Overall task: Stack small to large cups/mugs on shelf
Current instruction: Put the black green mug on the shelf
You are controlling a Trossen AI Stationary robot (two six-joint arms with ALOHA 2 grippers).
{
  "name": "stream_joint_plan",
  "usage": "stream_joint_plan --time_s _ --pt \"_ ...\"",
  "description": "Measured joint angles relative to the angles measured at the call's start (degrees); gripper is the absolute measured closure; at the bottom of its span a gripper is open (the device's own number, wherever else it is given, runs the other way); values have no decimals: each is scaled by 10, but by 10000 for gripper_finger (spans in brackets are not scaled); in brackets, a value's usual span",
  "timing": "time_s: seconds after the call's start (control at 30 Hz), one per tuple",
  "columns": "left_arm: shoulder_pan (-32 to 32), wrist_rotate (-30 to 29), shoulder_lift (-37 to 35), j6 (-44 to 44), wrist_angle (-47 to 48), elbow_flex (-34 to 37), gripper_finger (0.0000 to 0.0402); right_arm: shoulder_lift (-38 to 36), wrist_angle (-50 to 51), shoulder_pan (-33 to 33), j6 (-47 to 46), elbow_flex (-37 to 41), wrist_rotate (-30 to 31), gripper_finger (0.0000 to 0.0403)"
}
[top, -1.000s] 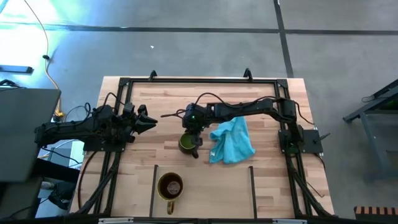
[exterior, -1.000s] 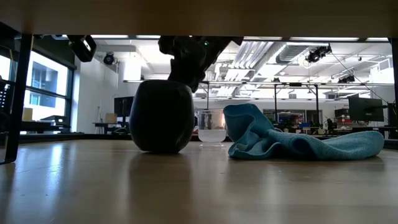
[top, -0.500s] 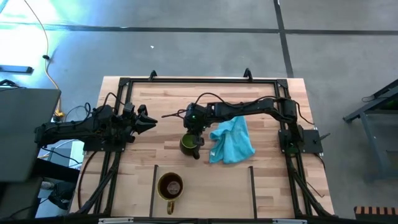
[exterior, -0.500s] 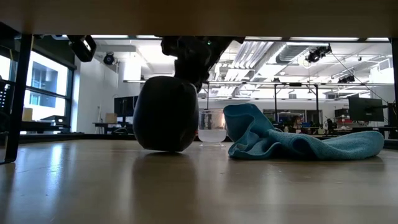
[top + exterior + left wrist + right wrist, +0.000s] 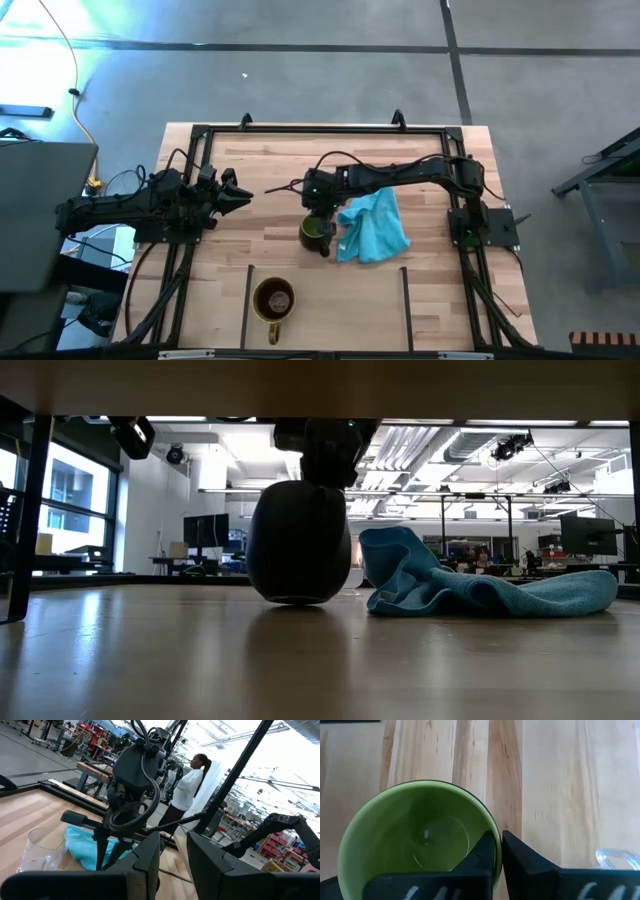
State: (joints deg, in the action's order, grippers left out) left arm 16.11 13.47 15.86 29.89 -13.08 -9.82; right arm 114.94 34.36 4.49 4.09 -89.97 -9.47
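wooden table (image 5: pixel 440 300) carries all items. right gripper (image 5: pixel 322 222) clamped on the rim of the green mug (image 5: pixel 313 232), mid-table, just beside the turquoise cloth (image 5: pixel 375 225). left gripper (image 5: pixel 240 195) parked at the left, fingers slightly apart. brown mug (image 5: pixel 273 300) in a shelf bay.

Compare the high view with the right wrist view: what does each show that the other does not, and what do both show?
Only the high view shows the brown mug in a shelf bay, the turquoise cloth, and the waiting left gripper at the table's left. Only the right wrist view shows the green mug's empty inside and the glass cup's handle. Both show the right gripper shut on the green mug's rim.
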Motion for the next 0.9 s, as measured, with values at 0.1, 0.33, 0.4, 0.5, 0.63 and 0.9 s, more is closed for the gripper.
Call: stream_joint_plan --time_s 0.1,0.33,0.4,0.5,0.63,0.9 --pt "0 0 0 0 0 0 316 -1 5 0 -3 0 4 401" --pt "0 0 0 0 0 0 316 -1 17 0 -10 0 20 401" --pt "0 0 0 1 0 0 316 -2 25 2 -11 -1 21 401" --pt "0 3 0 1 0 0 316 -2 34 7 -18 -1 21 401" --pt "0 5 0 2 0 0 316 -7 42 14 -26 -1 23 401" --pt "0 9 0 2 0 0 316 -32 50 25 -21 -1 53 402"
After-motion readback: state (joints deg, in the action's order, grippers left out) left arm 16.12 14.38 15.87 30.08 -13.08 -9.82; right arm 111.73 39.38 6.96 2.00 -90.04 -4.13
